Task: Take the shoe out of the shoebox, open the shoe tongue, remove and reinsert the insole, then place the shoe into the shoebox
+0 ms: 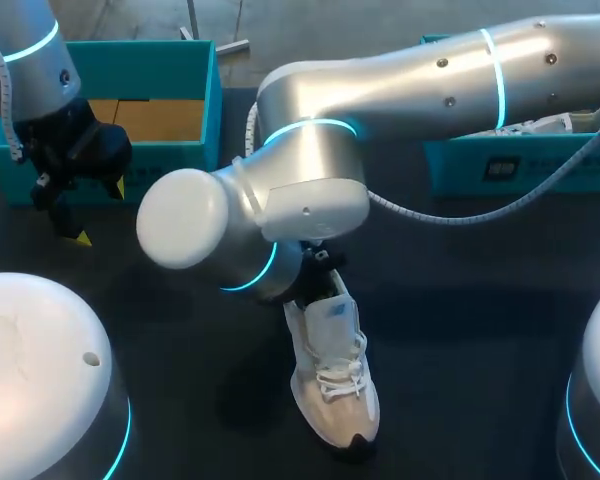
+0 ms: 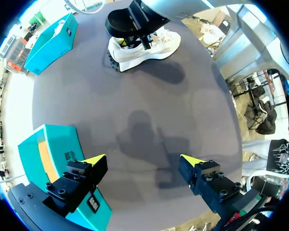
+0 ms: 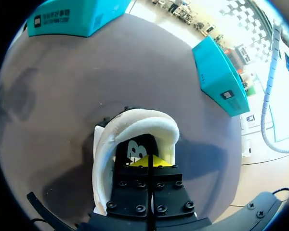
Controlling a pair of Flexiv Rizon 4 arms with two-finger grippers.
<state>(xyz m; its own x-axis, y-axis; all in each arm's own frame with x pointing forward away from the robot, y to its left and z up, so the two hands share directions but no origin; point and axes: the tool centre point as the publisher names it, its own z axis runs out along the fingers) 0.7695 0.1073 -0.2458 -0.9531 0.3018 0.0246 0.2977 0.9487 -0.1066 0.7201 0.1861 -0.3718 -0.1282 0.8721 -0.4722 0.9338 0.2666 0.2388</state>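
Right gripper point(image 3: 148, 160), its 2 fingers pressed together, sits inside the shoe point(image 3: 135, 120) over the insole point(image 3: 137, 147). I cannot tell if it pinches it. Peel upward slowly, heel first. Left gripper point(image 2: 142, 160) hangs wide, far left.

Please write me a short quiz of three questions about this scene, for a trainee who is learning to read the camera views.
1. True or false: the white shoe stands on the table.
2. The left gripper is: A) open, B) shut on the heel, C) shut on a lace.
3. Which gripper has its fingers inside the white shoe?

Key: 1 true; 2 A; 3 the right gripper.
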